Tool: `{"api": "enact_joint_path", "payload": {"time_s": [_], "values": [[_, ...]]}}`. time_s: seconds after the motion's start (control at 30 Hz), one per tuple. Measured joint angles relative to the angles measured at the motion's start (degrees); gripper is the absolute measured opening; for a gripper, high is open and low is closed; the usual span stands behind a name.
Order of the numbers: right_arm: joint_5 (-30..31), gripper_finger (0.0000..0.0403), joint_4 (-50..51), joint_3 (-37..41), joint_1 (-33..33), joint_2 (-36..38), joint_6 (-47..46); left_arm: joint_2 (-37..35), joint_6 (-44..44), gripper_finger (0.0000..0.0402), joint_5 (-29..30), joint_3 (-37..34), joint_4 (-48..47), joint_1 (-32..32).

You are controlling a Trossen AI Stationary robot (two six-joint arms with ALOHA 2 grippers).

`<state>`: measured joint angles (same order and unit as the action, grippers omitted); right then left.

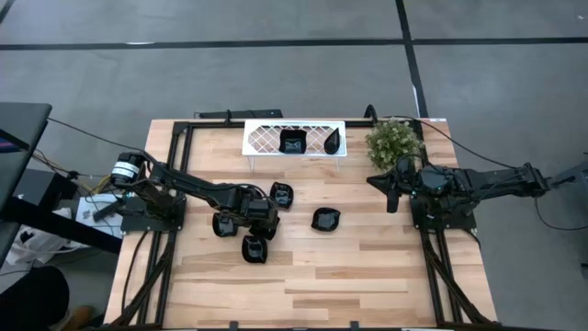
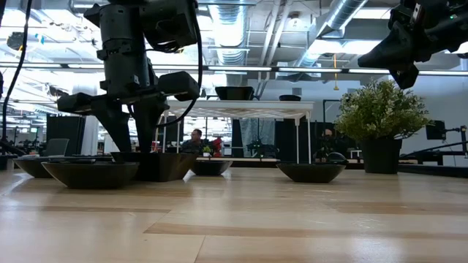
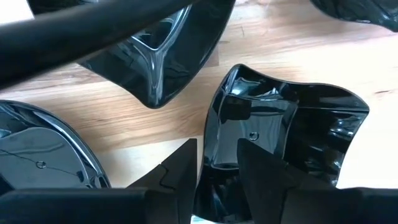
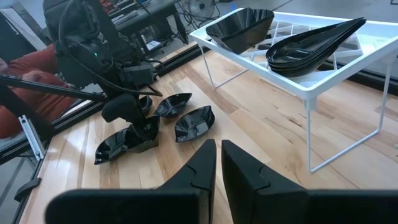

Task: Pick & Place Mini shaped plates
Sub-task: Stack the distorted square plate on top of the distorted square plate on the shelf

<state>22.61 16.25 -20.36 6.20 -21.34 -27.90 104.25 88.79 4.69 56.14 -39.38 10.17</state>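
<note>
We find the mini shaped plates in two groups. On the table [image 1: 367, 276], a cluster of glossy black dishes lies left of centre: one squarish plate [image 3: 280, 134] with a wavy rim sits under the left gripper [image 1: 262, 221], with further plates at [image 1: 281, 194], [image 1: 254, 248] and [image 1: 224, 225] close around it. A single squarish plate [image 1: 325, 219] lies apart, toward the middle of the table. On the raised white lattice tray [image 1: 262, 138] at the far edge we note a squarish plate [image 1: 292, 142] and a teardrop plate [image 1: 334, 141] beside it.

In the left wrist view, the left gripper's two fingers [image 3: 180, 168] straddle the near rim of the squarish plate, one finger outside the wall, the other inside the bowl. The claw stands narrow about that rim; we cannot tell whether the pads press on it.

The right gripper [image 1: 392, 193] hangs above the table's right side, just beside the green potted plant [image 1: 395, 141], its fingers drawn together with nothing between them.

A person in a red sleeve [image 4: 25, 68] shows beyond the table.
</note>
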Motion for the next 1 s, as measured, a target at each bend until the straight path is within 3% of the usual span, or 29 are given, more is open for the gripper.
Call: {"api": "enact_joint_path", "payload": {"time_s": [0.63,1.0], "values": [[0.00,0.0021,0.00,0.00,0.00,-0.02,0.00,0.00,0.16,0.0110,0.00,-1.15,0.87,0.02],[0.00,0.0021,0.00,0.00,0.01,-0.01,0.00,-0.09,0.02,0.0008,1.11,-1.18,1.39,0.02]]}}
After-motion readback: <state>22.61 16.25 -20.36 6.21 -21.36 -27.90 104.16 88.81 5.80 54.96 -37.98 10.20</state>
